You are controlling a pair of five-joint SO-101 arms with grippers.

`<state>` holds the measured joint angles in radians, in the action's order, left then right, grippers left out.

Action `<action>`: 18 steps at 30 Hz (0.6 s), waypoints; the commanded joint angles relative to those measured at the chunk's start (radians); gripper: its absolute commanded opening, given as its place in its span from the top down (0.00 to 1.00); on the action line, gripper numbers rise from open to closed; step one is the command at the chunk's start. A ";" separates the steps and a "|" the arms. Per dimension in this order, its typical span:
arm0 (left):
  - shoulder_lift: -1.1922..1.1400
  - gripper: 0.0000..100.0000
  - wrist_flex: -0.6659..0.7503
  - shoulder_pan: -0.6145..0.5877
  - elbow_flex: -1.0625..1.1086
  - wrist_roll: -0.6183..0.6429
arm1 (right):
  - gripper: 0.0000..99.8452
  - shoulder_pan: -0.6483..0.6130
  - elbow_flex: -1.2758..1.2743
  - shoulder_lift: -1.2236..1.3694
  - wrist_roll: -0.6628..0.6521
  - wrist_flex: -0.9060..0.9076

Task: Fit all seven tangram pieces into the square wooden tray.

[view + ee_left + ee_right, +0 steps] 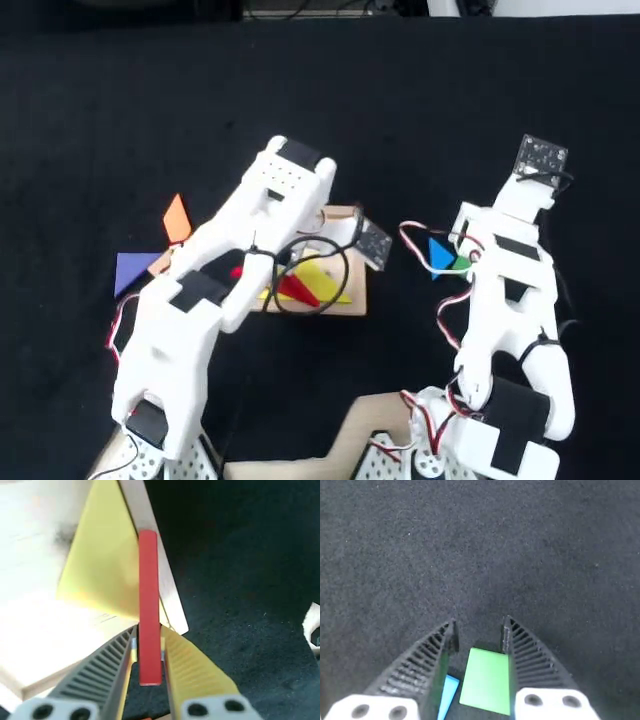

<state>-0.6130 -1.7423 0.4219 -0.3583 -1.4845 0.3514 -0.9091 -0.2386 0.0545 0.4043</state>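
Two arms work at a black cloth (100, 100) with a wooden tray (348, 306) in the middle. From high up, the left arm leans over the tray. A yellow piece (328, 276) lies inside the tray, and a red piece (298, 289) is held just beside it, under the arm. An orange piece (177, 218) and a purple piece (133, 268) wait well away from the tray on the left arm's side. A blue piece (438, 252) and a green piece (461, 264) lie off the tray on the other side, by the right arm.

On the left wrist camera, the left gripper (148, 632) pinches the red piece (148, 590) tight. The piece stands up on its thin edge. It hangs over the tray's rim (169, 607), just beside the yellow piece (100, 565).

On the right wrist camera, the right gripper (479, 625) has its fingers a little apart. The green piece (486, 680) lies between them, away from the tray.

I think the job now is to put the red piece down in the tray. To do it well, bring it inside the rim first, not on top of it. Tip it flat next to the yellow piece. Go down slowly, so the yellow piece does not get pushed. Let go only when the red piece rests on the wood.
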 commanded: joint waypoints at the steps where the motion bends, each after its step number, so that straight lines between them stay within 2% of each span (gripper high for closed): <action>1: 0.008 0.88 -0.012 -0.015 -0.107 -0.170 | 0.85 -0.018 0.015 0.002 0.005 -0.020; 3: 0.008 0.82 -0.015 -0.018 -0.122 -0.124 | 0.85 -0.018 0.015 0.002 0.005 -0.020; 12: 0.008 0.81 -0.015 -0.019 -0.163 -0.058 | 0.85 -0.049 0.013 0.002 0.003 -0.020; 18: 0.008 0.81 -0.015 -0.054 -0.329 0.011 | 0.85 -0.049 0.013 0.002 0.003 -0.020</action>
<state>-0.6145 -1.7423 0.4020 -0.5455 -1.4645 0.3161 -0.9091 -0.2386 0.0545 0.4043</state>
